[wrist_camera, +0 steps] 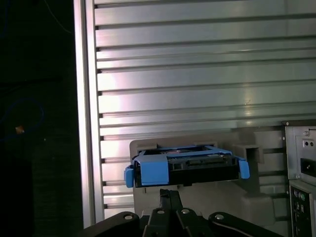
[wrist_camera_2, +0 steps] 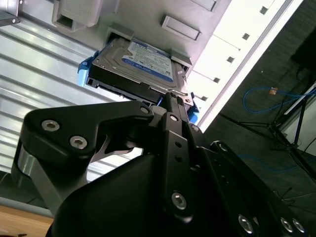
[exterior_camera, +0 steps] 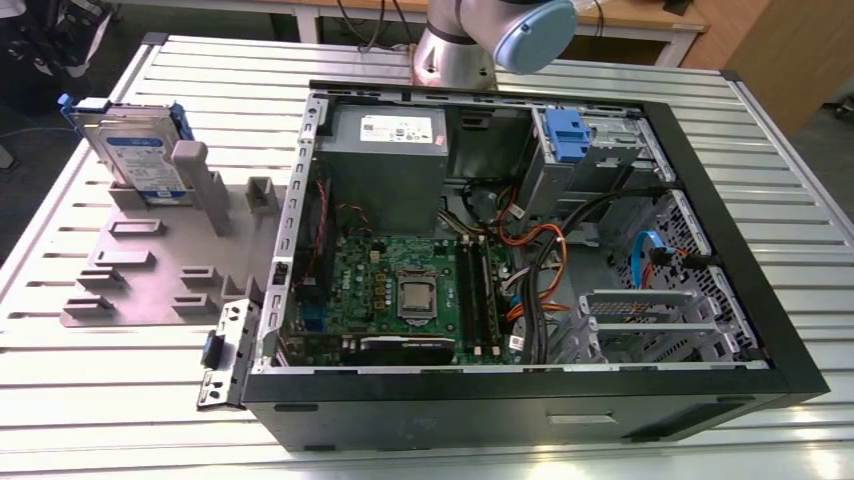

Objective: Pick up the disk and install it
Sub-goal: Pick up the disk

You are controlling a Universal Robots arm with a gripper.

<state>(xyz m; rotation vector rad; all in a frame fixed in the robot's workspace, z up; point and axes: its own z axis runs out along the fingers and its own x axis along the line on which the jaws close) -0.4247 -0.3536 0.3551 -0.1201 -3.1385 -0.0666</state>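
Note:
The disk (exterior_camera: 140,150) stands on edge in a slot of a grey plastic holder (exterior_camera: 147,265) at the exterior view's left, its white-and-blue label facing out and its blue carrier frame round the edges. The wrist views show the disk (wrist_camera_2: 143,59) (wrist_camera: 185,168) from a short way off, still seated in the holder. My gripper (wrist_camera_2: 170,98) (wrist_camera: 170,193) is black, its fingertips pressed together with nothing between them, apart from the disk. The arm (exterior_camera: 494,35) hangs over the far side of the table.
An open computer case (exterior_camera: 747,250) lies on the ribbed metal table (exterior_camera: 107,400), with motherboard, cables and a grey power supply (exterior_camera: 387,150) inside. A drive cage with a blue latch (exterior_camera: 567,135) sits at the case's far corner. The table edge (wrist_camera: 84,123) runs close to the holder.

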